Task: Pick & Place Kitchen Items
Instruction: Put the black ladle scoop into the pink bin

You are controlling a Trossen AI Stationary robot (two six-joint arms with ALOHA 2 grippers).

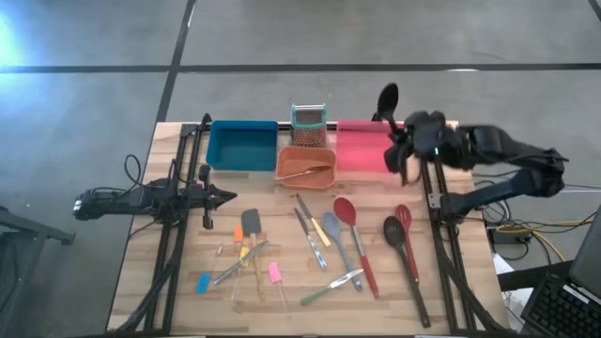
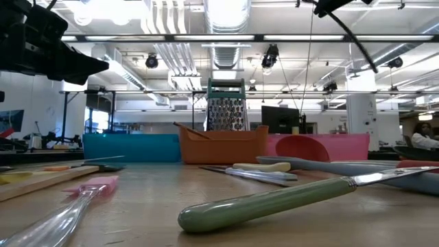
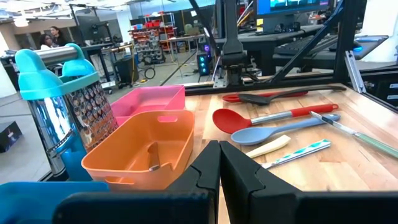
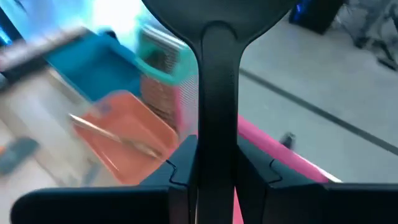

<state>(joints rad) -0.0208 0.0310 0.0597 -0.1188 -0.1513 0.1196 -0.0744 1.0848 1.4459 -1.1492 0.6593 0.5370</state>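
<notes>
My right gripper (image 1: 402,155) is raised over the right end of the pink bin (image 1: 362,150) and shut on a long black spoon (image 1: 387,99). The spoon's bowl (image 4: 214,12) stands out past the fingertips, toward the table's far edge. My left gripper (image 1: 225,197) waits shut at the table's left, level, pointing across the table (image 3: 219,152). Several loose utensils lie flat on the wood, among them a red spoon (image 1: 352,230), a grey-blue spoon (image 1: 333,230) and another black spoon (image 1: 404,253). My right gripper pinches the black spoon's handle (image 4: 214,130) between its two fingers (image 4: 180,171). The handle runs along the fingers and out past their tips to the bowl. The spoon is lifted clear of the table and the bins, with its bowl end higher and farther off.
A blue bin (image 1: 242,145), an orange bin (image 1: 306,167) with a slim utensil inside, and the pink bin stand in a row at the far side. A teal-rimmed grater (image 1: 309,124) stands behind the orange bin. A green-handled knife (image 2: 274,202) lies near the front edge.
</notes>
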